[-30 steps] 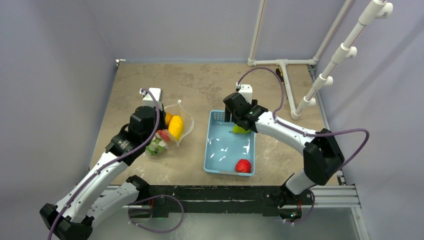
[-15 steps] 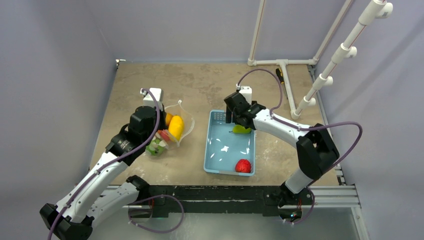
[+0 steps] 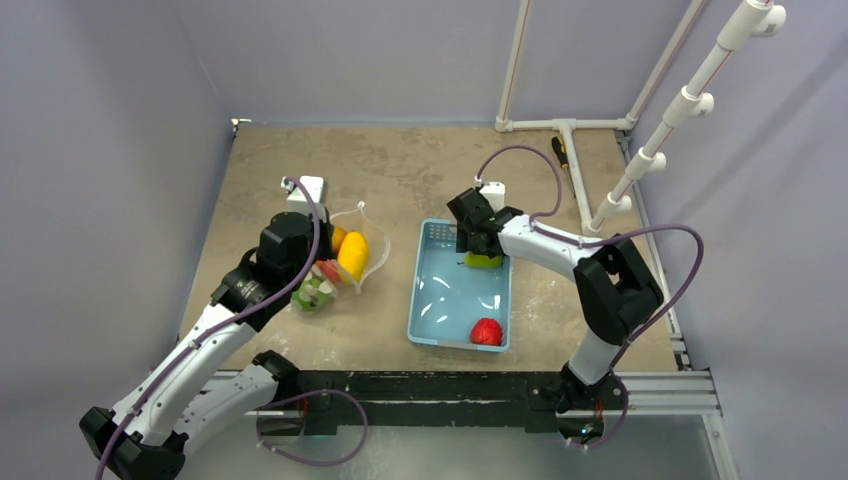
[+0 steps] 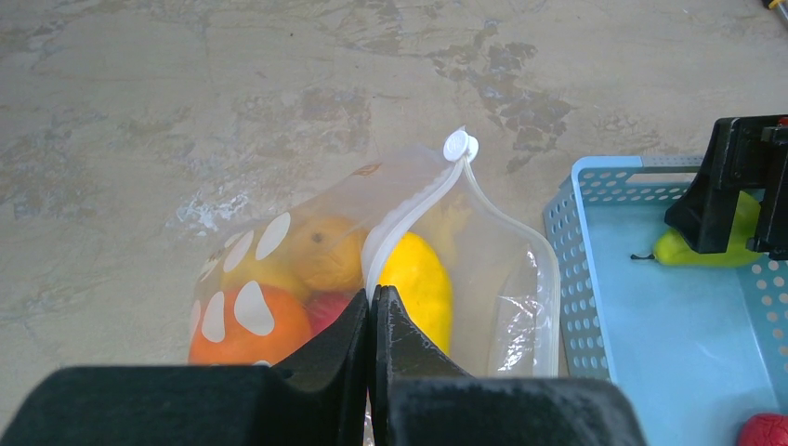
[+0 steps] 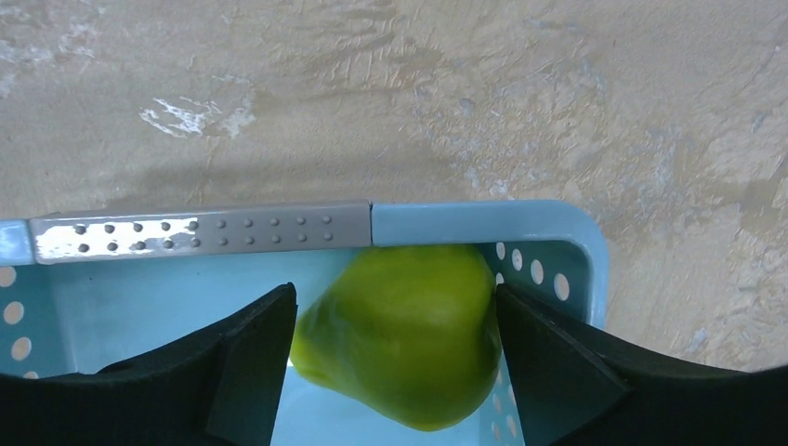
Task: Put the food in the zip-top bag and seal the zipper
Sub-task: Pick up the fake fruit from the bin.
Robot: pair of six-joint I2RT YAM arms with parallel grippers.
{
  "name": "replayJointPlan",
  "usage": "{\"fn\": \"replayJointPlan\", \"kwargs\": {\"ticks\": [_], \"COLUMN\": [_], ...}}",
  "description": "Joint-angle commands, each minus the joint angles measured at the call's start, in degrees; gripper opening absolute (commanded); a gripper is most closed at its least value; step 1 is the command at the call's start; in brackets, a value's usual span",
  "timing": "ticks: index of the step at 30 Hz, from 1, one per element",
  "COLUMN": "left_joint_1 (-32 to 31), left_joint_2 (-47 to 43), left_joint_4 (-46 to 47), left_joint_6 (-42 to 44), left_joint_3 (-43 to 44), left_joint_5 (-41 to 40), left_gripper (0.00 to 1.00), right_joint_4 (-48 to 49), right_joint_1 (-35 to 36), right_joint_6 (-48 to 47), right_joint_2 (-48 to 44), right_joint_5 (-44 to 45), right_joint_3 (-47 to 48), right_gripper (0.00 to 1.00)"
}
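Note:
The zip-top bag (image 3: 362, 238) lies left of the light-blue basket (image 3: 430, 330), mouth open, holding a yellow fruit (image 4: 418, 283), an orange one (image 4: 251, 325) and others. My left gripper (image 4: 374, 295) is shut on the bag's zipper (image 4: 413, 214) at the left edge of the mouth. A green pear (image 5: 400, 334) lies in the basket's far right corner, and it also shows in the top view (image 3: 484, 260). My right gripper (image 5: 398, 316) is open, one finger on each side of the pear. A red fruit (image 3: 486, 332) lies at the basket's near right corner.
The basket's far rim (image 5: 465, 223) is just beyond the pear. A white pipe frame (image 3: 570, 150) stands at the back right with a small screwdriver (image 3: 560, 150) beside it. Purple walls enclose the table.
My right arm's elbow has swung left and the gripper has settled down over the green pear. The left arm and the bag have not moved.

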Motion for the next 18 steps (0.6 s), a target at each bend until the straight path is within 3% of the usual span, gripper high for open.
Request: {"fn": "replayJointPlan", "kwargs": {"ticks": [1,4,13,18], "left_joint_1": [-0.2,-0.2,-0.2,-0.2], "left_joint_2": [-0.8,-0.8,-0.7,-0.5], "left_joint_4": [2.3,2.3,2.2,2.2], "left_joint_6": [0.6,0.6,0.7,0.7], "left_joint_3": [-0.2,-0.2,-0.2,-0.1], "left_joint_5": [0.6,0.5,0.4,0.4], "left_gripper": [0.0,0.0,0.0,0.0], "right_joint_4": [0.5,1.0,1.6,1.5], "right_joint_1": [-0.1,-0.1,-0.1,-0.1], "right_joint_6": [0.0,-0.7,-1.3,-1.6], "right_joint_2": [-0.1,-0.2,-2.5,-5.0], "right_joint_5": [0.2,-1.1,-3.6,-4.3], "right_joint_3": [0.8,0.7,0.7,1.6], "right_gripper": [0.77,0.68,0.19,0.08]}}
